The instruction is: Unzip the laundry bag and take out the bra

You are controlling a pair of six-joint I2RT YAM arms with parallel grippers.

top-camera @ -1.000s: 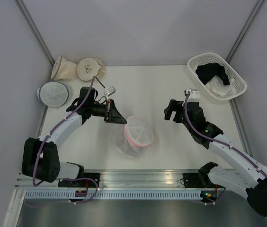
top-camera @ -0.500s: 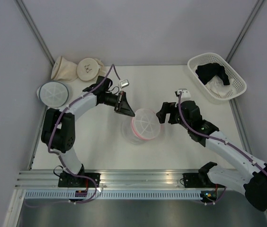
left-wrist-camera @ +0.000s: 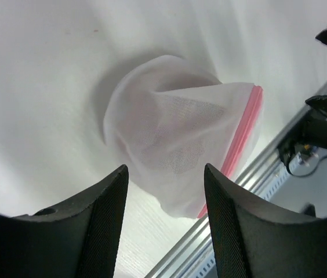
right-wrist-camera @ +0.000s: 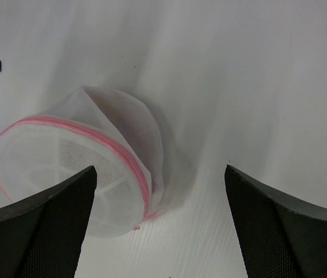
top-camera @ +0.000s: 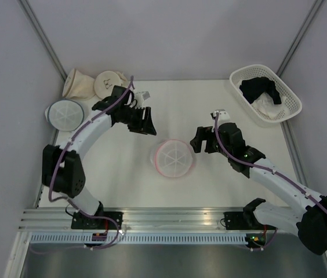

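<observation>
The left gripper was seen open and empty, hung up-left of the bag, apart from it. The right gripper was spread wide as well, set just beside the bag's right edge, likely so the pink rim could be worked from both sides. The bag was seen lying on the desk between them. No bra was spotted; the zip was judged not yet opened.

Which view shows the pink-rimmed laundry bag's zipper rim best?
Right wrist: the laundry bag faces it up close, most of the pink rim showing. Top external shows its whole round face, but small; left wrist sees its side, rim edge-on.
</observation>
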